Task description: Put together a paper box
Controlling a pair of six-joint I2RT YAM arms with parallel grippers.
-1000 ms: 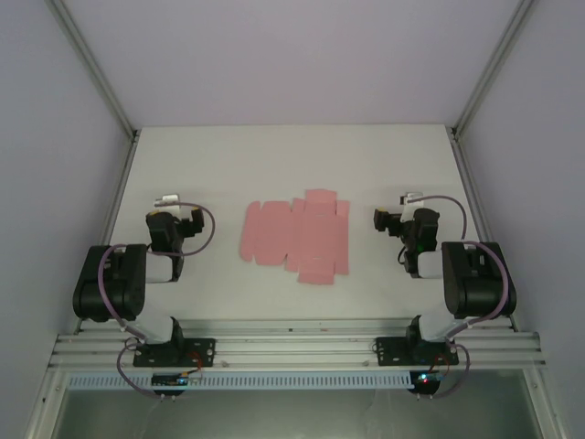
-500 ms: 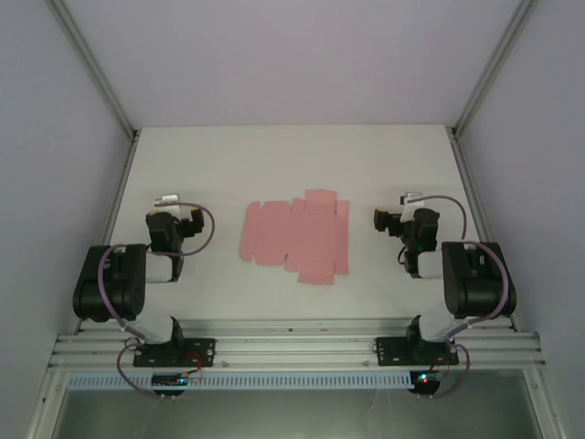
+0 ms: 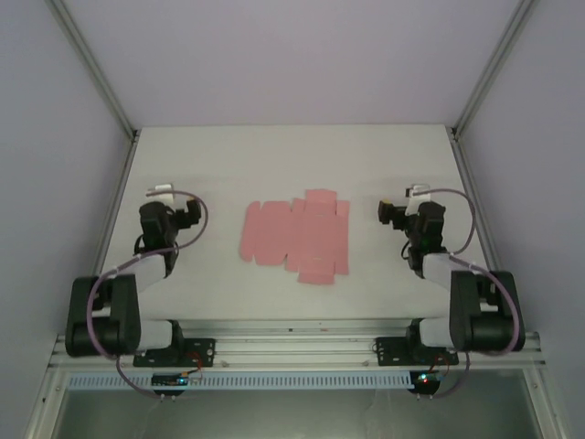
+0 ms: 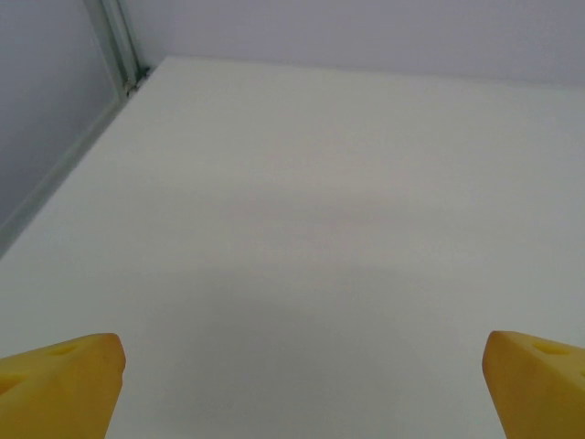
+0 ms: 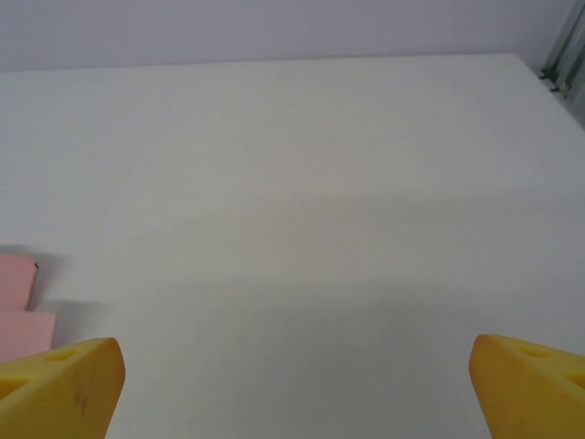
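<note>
1. The paper box [image 3: 297, 240] is a flat, unfolded pink die-cut sheet. Its left panel has rounded corners. On its right half one tab juts out at the far edge and another at the near edge, and faint creases run across it.
2. It lies flat on the table [image 3: 274, 155], about midway between the two arms and nearer the front edge than the back. Nothing touches it.
3. In the right wrist view a pink stepped corner of the sheet [image 5: 16, 302] shows at the left border, just beyond the yellow fingertip [image 5: 59, 384] there.
4. The left gripper [image 3: 163, 199] stands well to the left of the sheet. In its own camera the left gripper [image 4: 302, 380] has its yellow fingers [image 4: 64, 380] spread as wide as they go, with only bare tabletop between them, so it holds nothing.
5. The right gripper [image 3: 413, 203] stands off the sheet's right edge with a clear gap. Seen from its wrist, the right gripper [image 5: 294, 382] is equally wide open and grips nothing.
6. Open tabletop surrounds the sheet on every side, most of it towards the far edge.
7. The table is matt white and plain, and pale walls [image 3: 292, 55] close it in at the back and both sides.
8. Aluminium posts [image 3: 91, 64] rise at the table's far corners, and a slotted rail [image 3: 292, 347] along the near edge carries both arm bases.
</note>
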